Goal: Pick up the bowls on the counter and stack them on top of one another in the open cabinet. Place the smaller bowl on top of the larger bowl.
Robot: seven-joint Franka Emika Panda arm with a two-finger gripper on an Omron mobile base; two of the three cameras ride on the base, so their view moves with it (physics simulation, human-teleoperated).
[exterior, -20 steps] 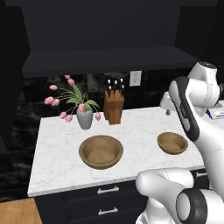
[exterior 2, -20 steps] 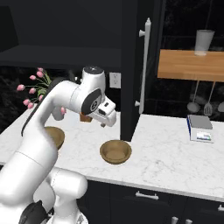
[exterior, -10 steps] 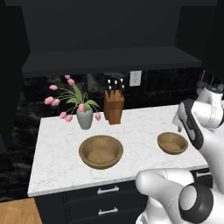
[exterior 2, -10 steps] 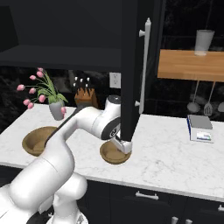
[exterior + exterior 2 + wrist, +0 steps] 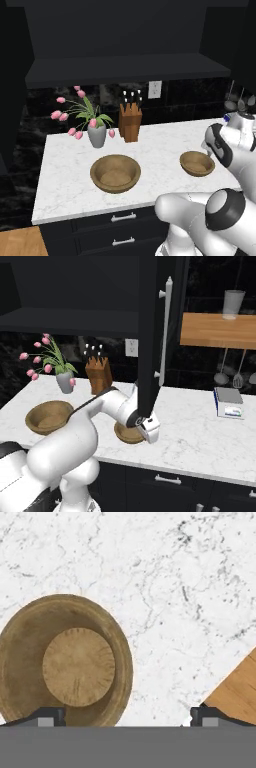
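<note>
1. Gripper (image 5: 128,717) hangs over the counter (image 5: 190,587), fingers spread wide, holding nothing; one fingertip (image 5: 50,716) sits above the smaller bowl (image 5: 65,662).
2. Larger bowl (image 5: 115,172) rests well apart, near the flower vase (image 5: 97,135).
3. Open cabinet (image 5: 125,67) lies beyond, above.

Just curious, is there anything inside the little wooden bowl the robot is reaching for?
No. The smaller bowl looks empty, its flat wooden bottom bare. It sits on the counter; the near rim is hidden at the picture's bottom edge.
</note>
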